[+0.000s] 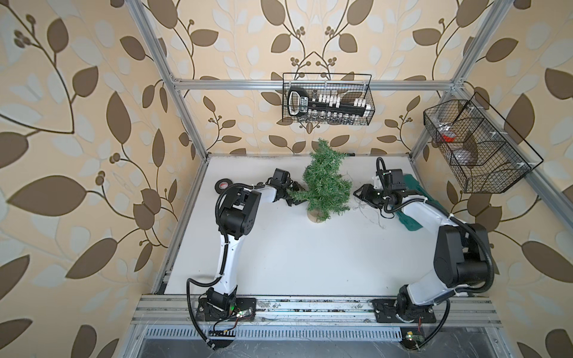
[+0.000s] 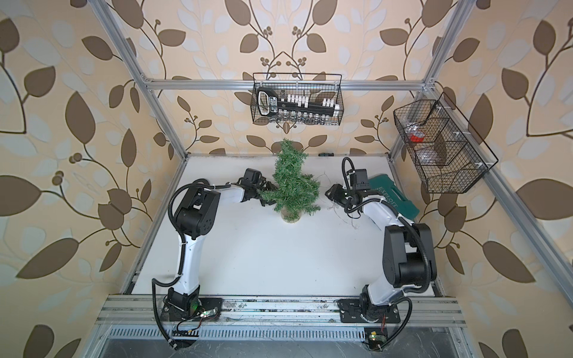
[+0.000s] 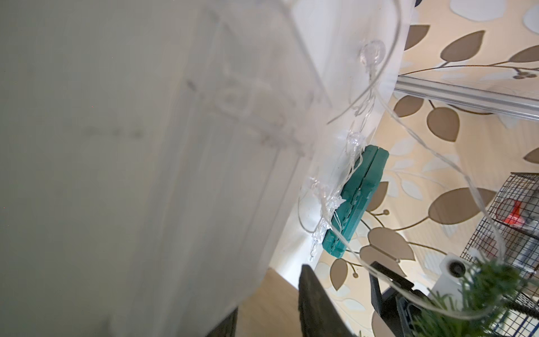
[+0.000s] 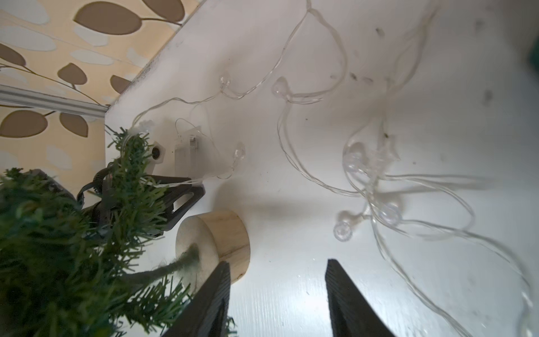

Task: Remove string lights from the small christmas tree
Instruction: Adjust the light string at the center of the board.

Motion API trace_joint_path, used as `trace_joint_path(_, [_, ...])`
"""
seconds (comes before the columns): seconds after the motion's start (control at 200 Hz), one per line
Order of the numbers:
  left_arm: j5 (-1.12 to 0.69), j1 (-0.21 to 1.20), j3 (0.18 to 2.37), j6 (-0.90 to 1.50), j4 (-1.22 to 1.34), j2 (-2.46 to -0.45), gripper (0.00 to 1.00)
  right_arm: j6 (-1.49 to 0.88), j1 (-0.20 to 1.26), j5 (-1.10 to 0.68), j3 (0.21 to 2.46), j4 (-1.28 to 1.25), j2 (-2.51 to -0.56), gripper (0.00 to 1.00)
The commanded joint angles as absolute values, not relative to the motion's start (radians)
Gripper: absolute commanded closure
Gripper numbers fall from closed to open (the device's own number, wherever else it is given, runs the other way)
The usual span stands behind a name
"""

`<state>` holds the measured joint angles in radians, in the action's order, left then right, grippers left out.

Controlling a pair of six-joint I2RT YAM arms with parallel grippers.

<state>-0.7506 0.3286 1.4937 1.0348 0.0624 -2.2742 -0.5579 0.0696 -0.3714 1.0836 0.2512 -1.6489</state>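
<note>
The unwinding looks to be nearing its end. Most of the thin silvery wire of the string lights (image 4: pixel 367 181), with its tiny clear bulbs, is lying loose on the white tabletop (image 1: pixel 294 263) just ahead of the right claw (image 4: pixel 277 262). That claw's jaws are standing apart with nothing between them.

The small green bristly christmas tree (image 1: pixel 325 183) is standing upright on its round tan wooden disc base (image 4: pixel 227 233), between the two claws. The left claw (image 1: pixel 294 194) is reaching into the lower branches. Its fingers are showing a gap, but I cannot tell whether it is pinching the wire. The clear rectangular plastic battery box (image 4: pixel 186 151) is sitting just beside it.

One bulb (image 4: pixel 143 127) is catching on a branch tip close to that claw. The next move calls for drawing this last loop outward off the needles, gently, so the light tree is not tipping.
</note>
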Motion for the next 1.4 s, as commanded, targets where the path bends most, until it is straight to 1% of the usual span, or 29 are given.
trace_joint_path(0.0, [-0.772,0.338,1.546,0.98,-0.106,-2.34,0.63,-0.558,0.111,-0.425,1.174,0.206,-1.743,0.46])
trace_joint_path(0.12, [-0.81,0.336,1.552,0.89,-0.237,-2.286,0.62,-0.576,0.134,-0.477,1.262,0.187,-1.877,0.44])
trace_joint_path(0.24, [-0.77,0.326,1.488,0.76,-0.397,-2.164,0.58,-0.619,0.154,-0.505,1.342,0.196,-1.985,0.44])
trace_joint_path(0.355, [-0.75,0.311,1.427,0.71,-0.49,-2.076,0.58,-0.636,0.193,-0.517,1.431,0.219,-2.048,0.44])
trace_joint_path(0.46, [-0.747,0.31,1.359,0.708,-0.488,-2.02,0.58,-0.653,0.218,-0.529,1.507,0.223,-2.107,0.45])
trace_joint_path(0.605, [-0.733,0.307,1.262,0.706,-0.468,-1.952,0.58,-0.677,0.232,-0.593,1.655,0.242,-2.232,0.49])
trace_joint_path(0.795, [-0.729,0.307,1.146,0.738,-0.401,-1.888,0.59,-0.68,0.249,-0.632,1.804,0.271,-2.347,0.49])
trace_joint_path(0.945, [-0.731,0.303,1.12,0.734,-0.396,-1.866,0.59,-0.683,0.262,-0.636,1.841,0.266,-2.393,0.48])
trace_joint_path(1.01, [-0.732,0.299,1.12,0.732,-0.396,-1.859,0.6,-0.681,0.26,-0.624,1.851,0.294,-2.415,0.49])
trace_joint_path(1.085, [-0.734,0.294,1.124,0.73,-0.398,-1.855,0.6,-0.693,0.252,-0.572,1.796,0.3,-2.399,0.54])
trace_joint_path(1.15, [-0.743,0.286,1.13,0.732,-0.398,-1.855,0.6,-0.717,0.241,-0.518,1.702,0.27,-2.356,0.65])
trace_joint_path(1.19, [-0.751,0.28,1.133,0.732,-0.399,-1.856,0.6,-0.719,0.233,-0.488,1.653,0.262,-2.329,0.69])
trace_joint_path(1.285, [-0.758,0.263,1.138,0.728,-0.405,-1.853,0.6,-0.716,0.221,-0.435,1.555,0.247,-2.269,0.86])
trace_joint_path(1.35, [-0.762,0.251,1.141,0.729,-0.406,-1.852,0.6,-0.713,0.213,-0.407,1.504,0.238,-2.228,1.0])
trace_joint_path(1.395, [-0.767,0.243,1.144,0.729,-0.407,-1.854,0.6,-0.712,0.204,-0.383,1.473,0.238,-2.196,1.0])
